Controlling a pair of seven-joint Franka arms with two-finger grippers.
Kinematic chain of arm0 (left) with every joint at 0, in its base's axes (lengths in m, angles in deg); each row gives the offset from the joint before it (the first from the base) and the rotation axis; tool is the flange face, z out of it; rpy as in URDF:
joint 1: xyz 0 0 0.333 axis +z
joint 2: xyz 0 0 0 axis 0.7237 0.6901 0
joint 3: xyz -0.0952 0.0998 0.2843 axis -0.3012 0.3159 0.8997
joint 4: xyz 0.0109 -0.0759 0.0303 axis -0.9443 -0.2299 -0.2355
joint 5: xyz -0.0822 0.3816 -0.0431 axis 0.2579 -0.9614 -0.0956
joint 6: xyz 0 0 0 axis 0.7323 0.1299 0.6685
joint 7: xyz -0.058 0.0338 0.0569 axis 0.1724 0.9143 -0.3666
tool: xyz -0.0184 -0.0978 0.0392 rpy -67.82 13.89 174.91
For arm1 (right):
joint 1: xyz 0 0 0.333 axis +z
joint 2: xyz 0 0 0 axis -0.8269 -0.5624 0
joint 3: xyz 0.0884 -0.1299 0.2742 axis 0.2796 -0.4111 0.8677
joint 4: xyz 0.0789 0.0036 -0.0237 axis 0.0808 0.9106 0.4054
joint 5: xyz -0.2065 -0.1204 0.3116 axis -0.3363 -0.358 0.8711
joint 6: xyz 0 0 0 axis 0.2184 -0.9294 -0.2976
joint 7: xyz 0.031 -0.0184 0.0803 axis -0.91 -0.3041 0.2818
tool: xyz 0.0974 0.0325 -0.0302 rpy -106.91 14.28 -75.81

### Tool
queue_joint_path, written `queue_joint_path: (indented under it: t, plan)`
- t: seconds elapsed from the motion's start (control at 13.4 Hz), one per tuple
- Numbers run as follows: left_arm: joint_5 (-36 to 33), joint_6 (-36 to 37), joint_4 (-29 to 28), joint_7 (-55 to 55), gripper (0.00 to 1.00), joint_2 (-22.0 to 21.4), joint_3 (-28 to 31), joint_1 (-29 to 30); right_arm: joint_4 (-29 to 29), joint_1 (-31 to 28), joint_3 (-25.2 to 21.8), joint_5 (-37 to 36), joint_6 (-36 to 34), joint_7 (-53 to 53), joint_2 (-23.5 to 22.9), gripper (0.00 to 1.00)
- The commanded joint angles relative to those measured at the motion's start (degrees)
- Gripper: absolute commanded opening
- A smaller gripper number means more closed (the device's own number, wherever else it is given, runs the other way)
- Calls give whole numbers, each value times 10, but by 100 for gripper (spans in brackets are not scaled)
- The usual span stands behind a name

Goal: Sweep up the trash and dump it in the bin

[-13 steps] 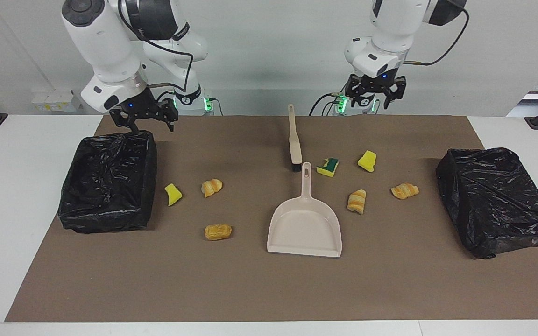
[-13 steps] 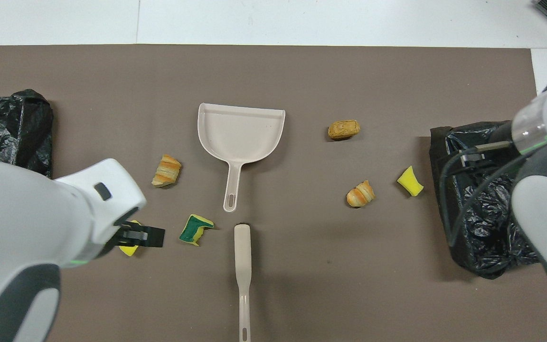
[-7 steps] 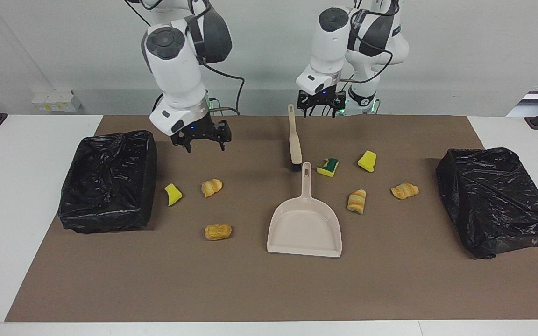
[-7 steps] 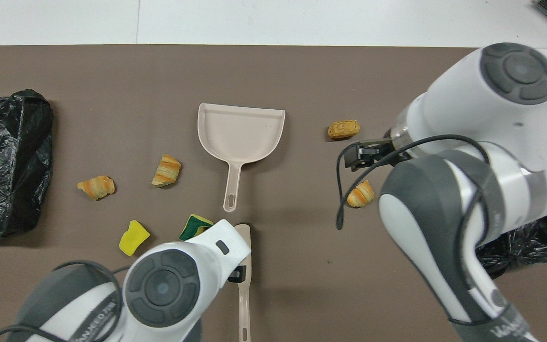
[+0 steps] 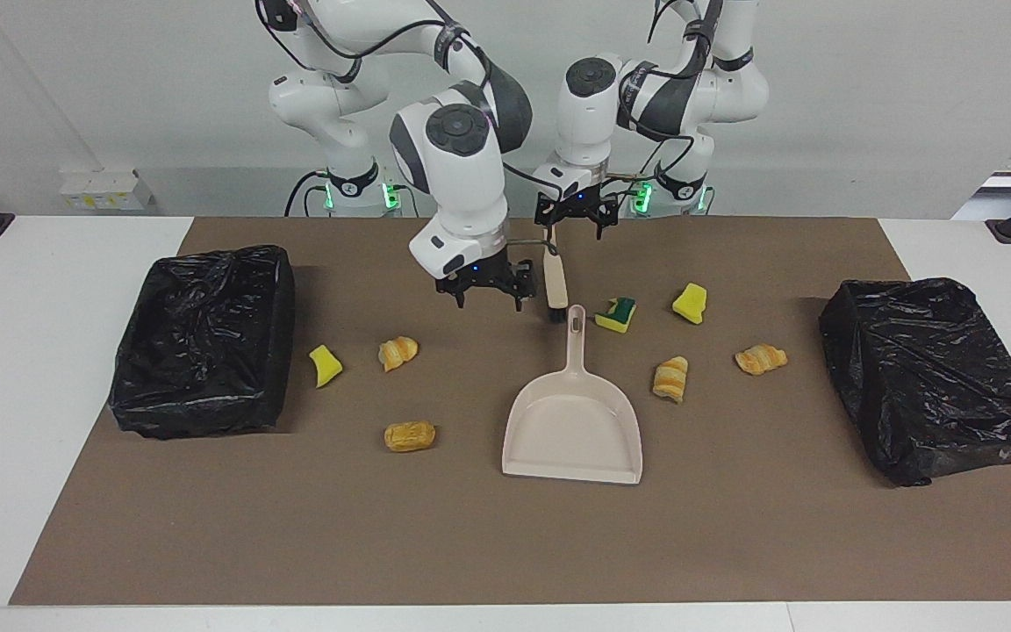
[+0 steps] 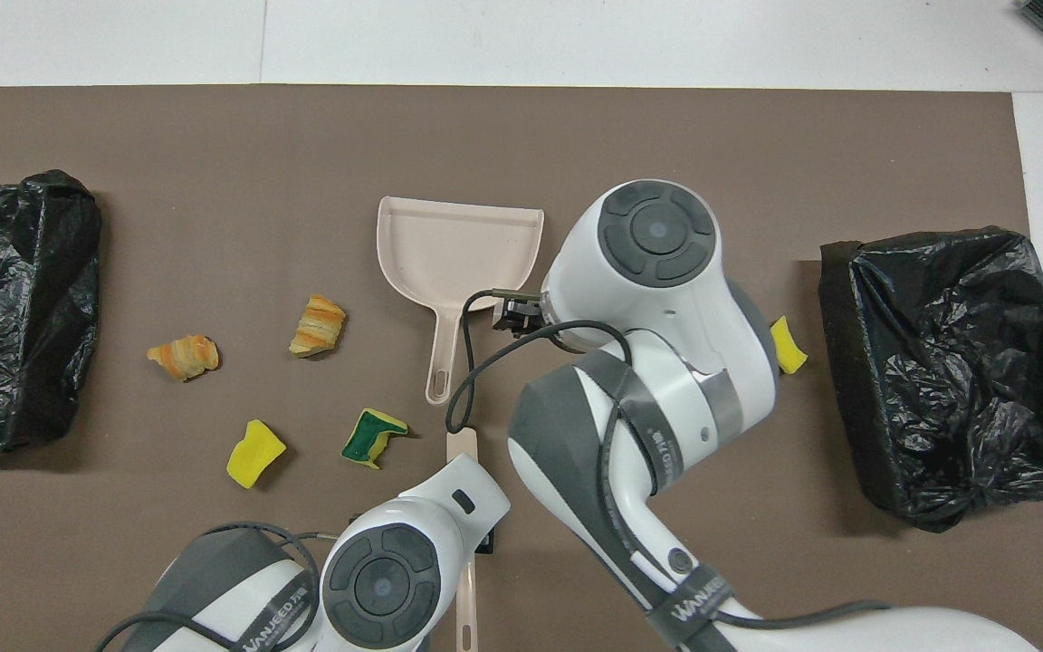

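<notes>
Both claws hang fingers apart: right gripper (image 5: 487, 292) beside the brush (image 5: 553, 279), left gripper (image 5: 574, 213) over its handle; overhead, arms hide them.

Dustpan (image 5: 573, 427) mid-mat, brush (image 5: 554, 281) nearer robots; trash (image 5: 670, 378) scattered between bins (image 5: 203, 341).

White table (image 5: 49, 369), pale wall (image 5: 75, 88)

A white worktop (image 5: 49, 395) carries a brown mat (image 5: 470, 544); on the mat lie a beige dustpan (image 5: 574, 430) and brush (image 5: 554, 281) mid-table, seven scraps of trash (image 5: 410, 435) scattered around them, and a black-lined bin (image 5: 204, 338) at each end – the other (image 5: 935, 373) toward the left arm
</notes>
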Motion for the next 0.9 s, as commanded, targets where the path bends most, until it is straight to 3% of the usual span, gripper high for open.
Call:
queue_joint_path:
  t: [0.0,0.3,0.52,0.6,0.67,0.75,0.82]
  plan:
    - [12,-26,-19,4,100,20,-20,2,-39,30,-2,9,31,-61,-59,100]
    - [13,-81,-62,5,100,35,-58,-3,-103,59,-2,11,56,-131,-130,100]
    - [13,-98,-76,4,100,33,-62,-6,-116,53,6,38,54,-133,-141,98]
    - [13,-98,-76,4,86,34,-62,-6,-116,53,7,46,50,-133,-142,95]
    - [13,-98,-76,4,60,35,-62,-4,-116,59,7,47,51,-133,-145,93]
    - [13,-96,-76,3,41,34,-62,-4,-117,63,9,45,53,-134,-153,91]
    - [13,-94,-76,-3,30,35,-62,-3,-119,78,9,40,51,-134,-158,86]
